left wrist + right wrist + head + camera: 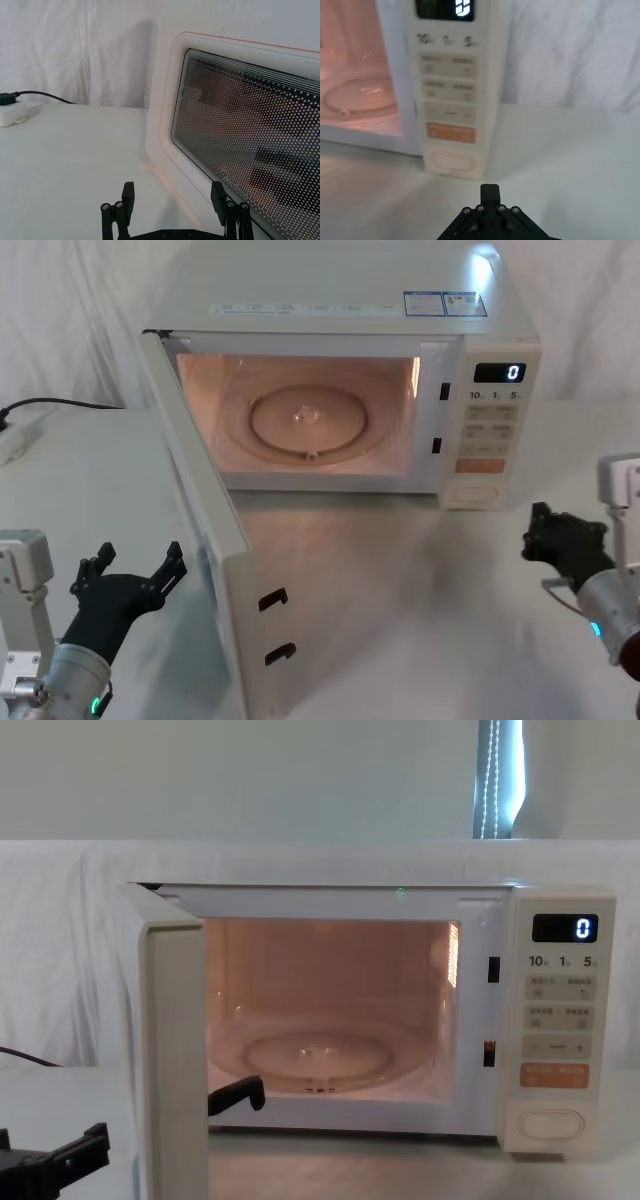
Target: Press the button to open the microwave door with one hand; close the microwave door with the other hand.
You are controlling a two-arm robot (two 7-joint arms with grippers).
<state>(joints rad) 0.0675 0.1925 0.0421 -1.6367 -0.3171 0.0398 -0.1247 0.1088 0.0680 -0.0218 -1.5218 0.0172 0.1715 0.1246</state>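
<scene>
Cream microwave door (205,530) swung open – left gripper (128,575) spread wide, empty, beside its dotted glass; right gripper (560,535) pinched closed, empty.

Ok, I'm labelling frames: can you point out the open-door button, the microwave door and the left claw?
button (451,162), right wrist view, middle of its pill-shaped face.
microwave door (165,120), left wrist view, cream frame beside the window.
left claw (133,572), head view, midway between its open fingertips.

Microwave door (200,530) swung wide open; cream button (474,494) bottom of panel.
</scene>
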